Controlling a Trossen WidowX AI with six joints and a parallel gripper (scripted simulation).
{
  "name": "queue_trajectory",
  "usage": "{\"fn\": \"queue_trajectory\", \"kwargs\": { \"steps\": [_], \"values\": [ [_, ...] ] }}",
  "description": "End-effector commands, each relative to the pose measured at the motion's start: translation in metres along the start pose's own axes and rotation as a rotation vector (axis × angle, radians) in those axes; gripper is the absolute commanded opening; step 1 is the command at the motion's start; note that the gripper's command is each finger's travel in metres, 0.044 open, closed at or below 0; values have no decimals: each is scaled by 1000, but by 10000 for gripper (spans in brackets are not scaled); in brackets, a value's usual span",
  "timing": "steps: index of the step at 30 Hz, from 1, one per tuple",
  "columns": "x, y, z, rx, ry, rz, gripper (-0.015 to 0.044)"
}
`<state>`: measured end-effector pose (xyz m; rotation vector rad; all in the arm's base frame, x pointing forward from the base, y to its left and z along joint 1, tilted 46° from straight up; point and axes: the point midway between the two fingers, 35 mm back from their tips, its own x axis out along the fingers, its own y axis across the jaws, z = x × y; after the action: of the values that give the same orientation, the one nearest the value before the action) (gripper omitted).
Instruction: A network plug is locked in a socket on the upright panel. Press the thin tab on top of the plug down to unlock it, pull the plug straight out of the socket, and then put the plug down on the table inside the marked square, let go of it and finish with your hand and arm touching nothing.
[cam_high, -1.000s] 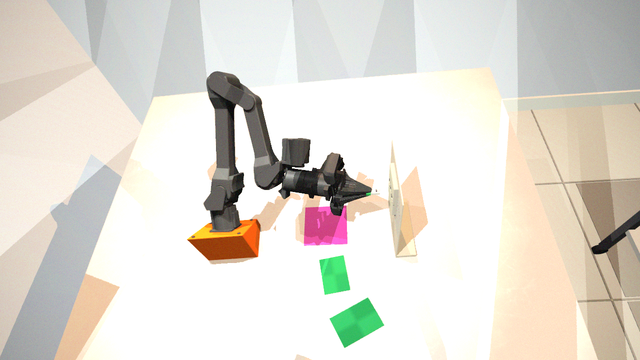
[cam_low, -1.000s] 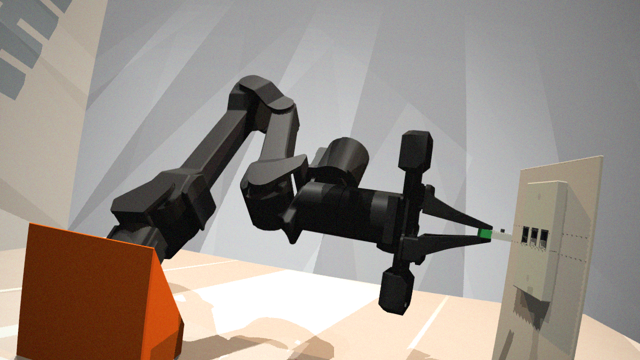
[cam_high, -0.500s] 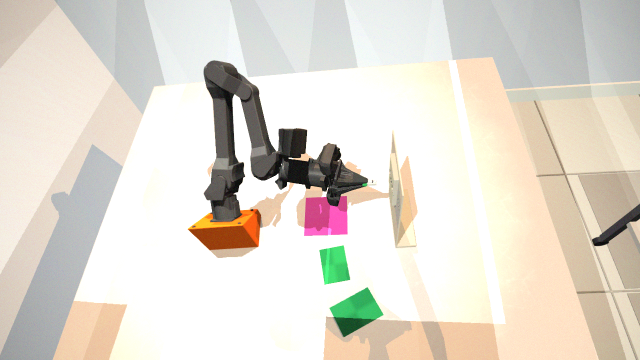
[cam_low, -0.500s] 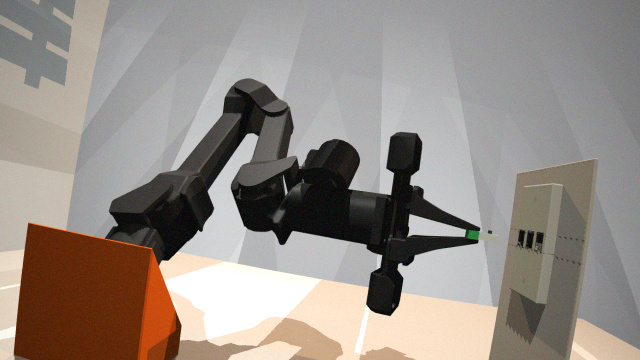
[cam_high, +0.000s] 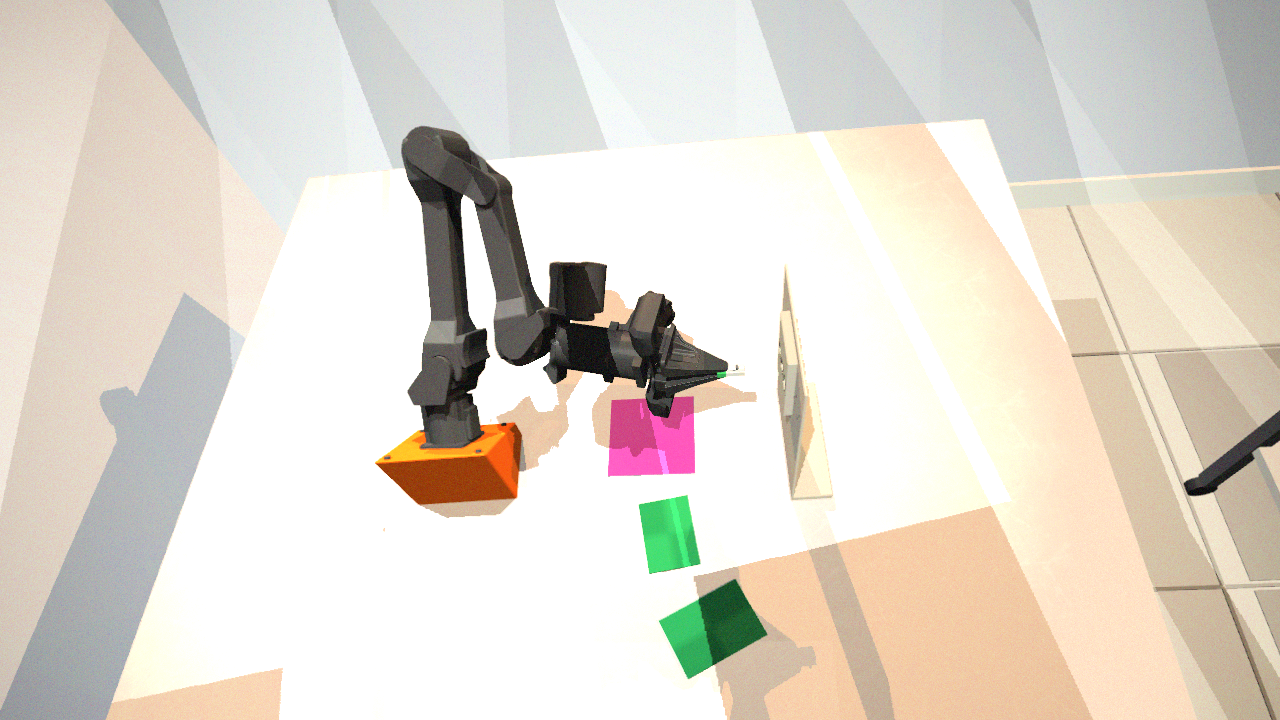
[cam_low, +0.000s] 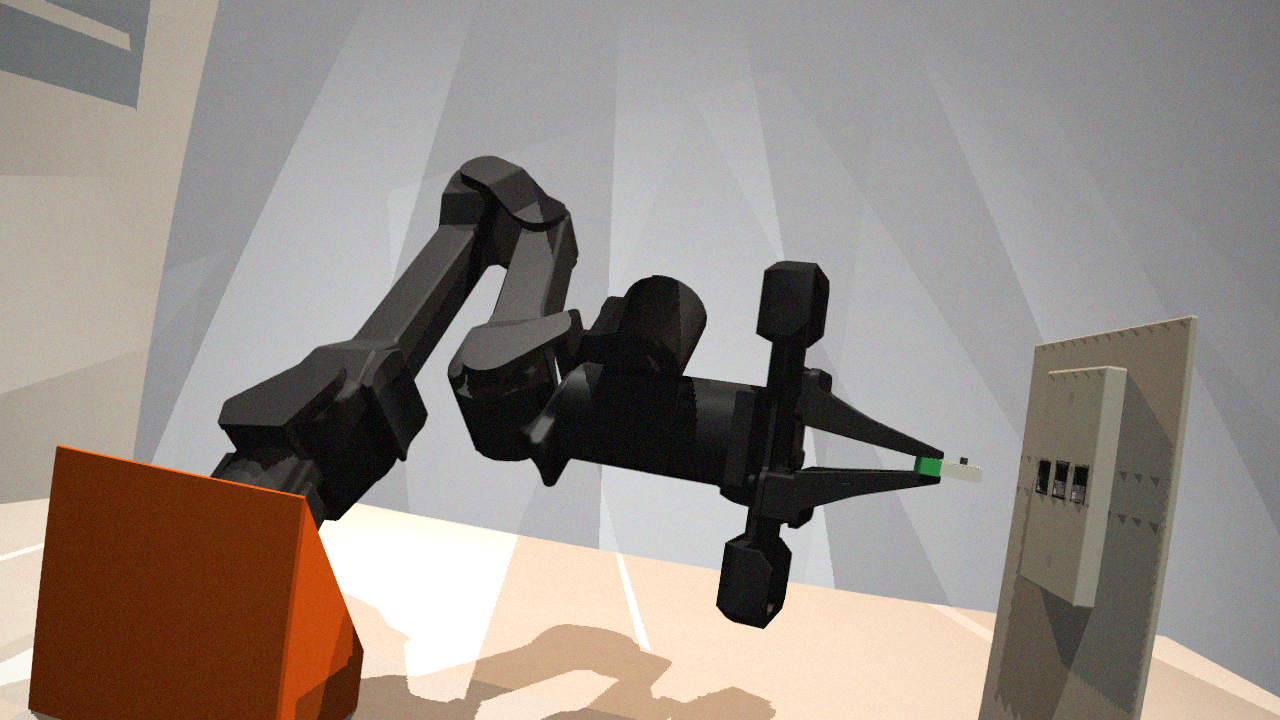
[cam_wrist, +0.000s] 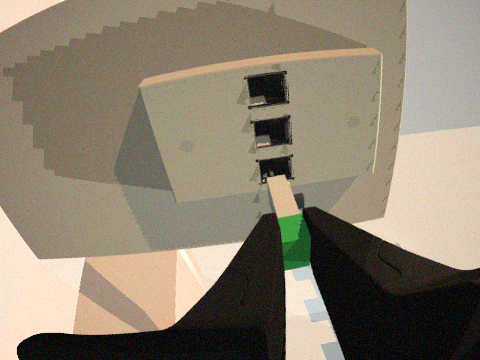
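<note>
Exterior view is the clearest one: the tool (cam_low: 930, 465) is clenched on the green back end of the plug (cam_low: 950, 469), and the pale front end sticks out toward the panel (cam_low: 1136, 429) at the right of the frame with a visible gap of air before the sockets (cam_low: 1060, 477). So the plug is out, held well above the worktop (cam_low: 805, 644).

Wrist view squashes that gap; the plug (cam_wrist: 286, 207) looks like it almost touches the lowest of the three sockets (cam_wrist: 275, 167), and I honestly can't tell the spacing from there. It does show the fingers pinching the green part from both sides.

Top view adds what the others miss: the magenta square (cam_high: 650, 436) on the worktop sits just below the tool (cam_high: 723, 369) in the frame, with two green patches (cam_high: 668, 533) further down.
</note>
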<state>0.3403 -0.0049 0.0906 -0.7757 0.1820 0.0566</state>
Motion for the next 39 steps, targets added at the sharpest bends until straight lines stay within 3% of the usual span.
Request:
{"fn": "queue_trajectory", "kwargs": {
  "steps": [1, 15, 39],
  "values": [
    [-3, 1, -1, -4, -1, 3, 0],
    [-8, -1, -2, 0, 0, 0, 0],
    [-23, -50, -8, -6, 1, 4, 0]
  ]
}}
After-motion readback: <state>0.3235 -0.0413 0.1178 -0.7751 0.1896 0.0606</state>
